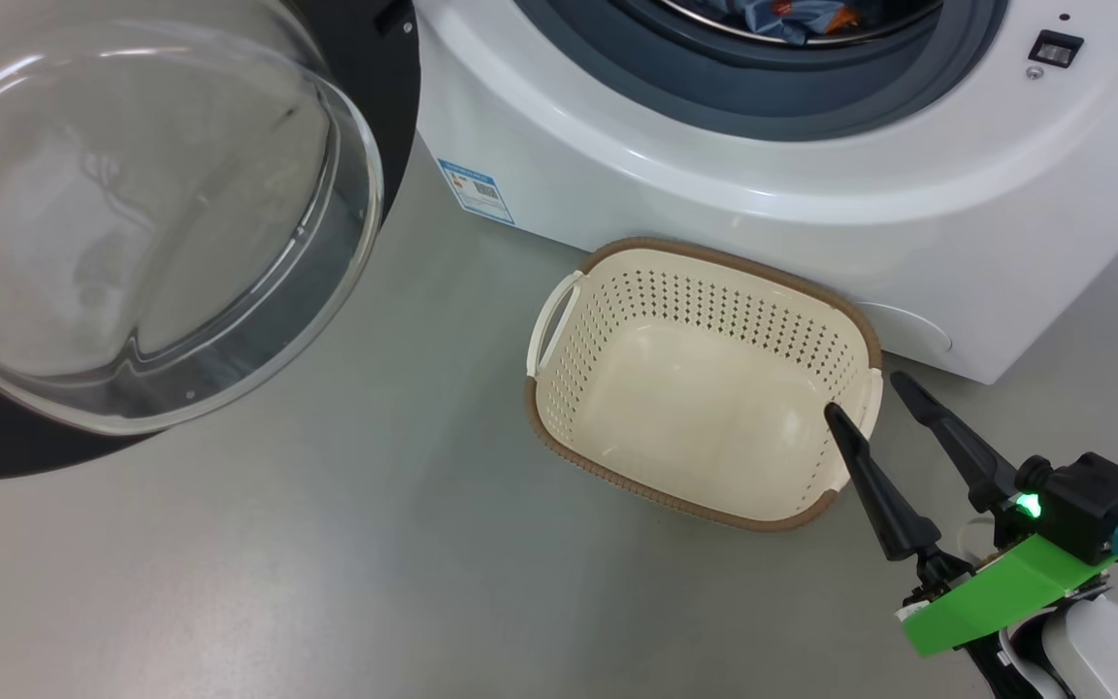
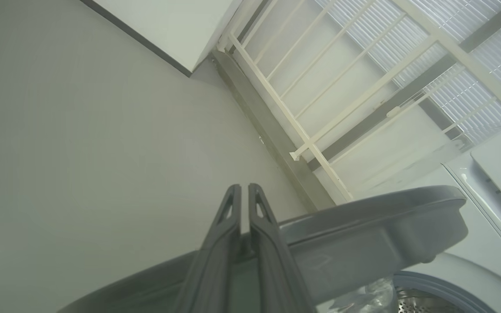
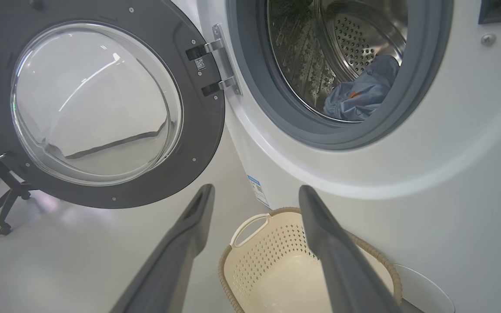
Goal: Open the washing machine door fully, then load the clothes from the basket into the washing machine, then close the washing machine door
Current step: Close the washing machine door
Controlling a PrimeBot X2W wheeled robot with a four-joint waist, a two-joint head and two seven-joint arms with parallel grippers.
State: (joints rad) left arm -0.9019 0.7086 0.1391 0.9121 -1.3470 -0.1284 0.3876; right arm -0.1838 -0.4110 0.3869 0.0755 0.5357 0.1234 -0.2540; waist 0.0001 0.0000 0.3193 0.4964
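Two steps judged complete: basket (image 1: 714,301) empty, clothes (image 3: 359,93) in the drum at twelve o'clock. At ten o'clock the door (image 3: 202,130) stands wide. My right claw (image 1: 865,393) is released, holding nothing; left claw (image 2: 244,187) clenched, empty, at the door's edge. Next: swing it shut.

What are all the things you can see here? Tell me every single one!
washing machine: one, white, straight ahead
washing machine door: one, black rim with clear glass, swung open on the left
clothes: one bundle, light blue with orange, inside the drum
basket: one, cream with brown rim, empty, on the floor before the machine
label sticker: one, blue, low on the machine's front
wheeled chair: one, black, beyond the door
barred frame: one, white, beside the machine
floor: grey, underneath
right claw: one, dark, open, over the basket's right edge
left claw: one, dark, shut, by the door's edge
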